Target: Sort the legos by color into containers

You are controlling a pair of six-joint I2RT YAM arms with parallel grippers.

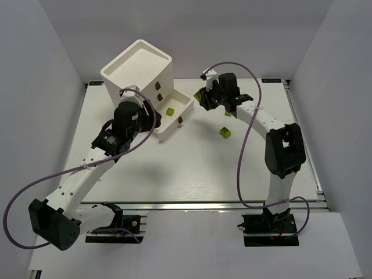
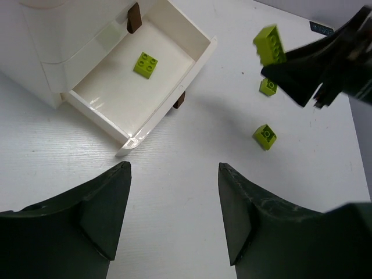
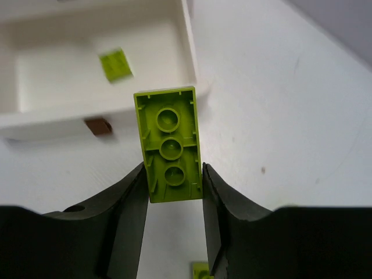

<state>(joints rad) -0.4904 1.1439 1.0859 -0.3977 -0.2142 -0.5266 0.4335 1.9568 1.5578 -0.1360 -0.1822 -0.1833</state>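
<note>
Clamped narrow between my right pincer [image 3: 173, 170] fingers is a yellow-green lego [image 3: 170, 145], standing on end with its hollow underside towards the wrist camera. It is held in the air above the counter [image 1: 192, 168], just beside the open bottom drawer [image 2: 116, 87]. My left pincer [image 2: 174, 168] hangs wide and empty in front of that drawer. A second lego [image 2: 145, 64] lies on the drawer floor. Two more rest on the counter to its right, a farther lego [image 2: 267, 87] and a nearer lego [image 2: 265, 136], apart from each other. On the white unit [image 1: 139, 67] the upper drawers [image 2: 75, 40] are pushed in.
</note>
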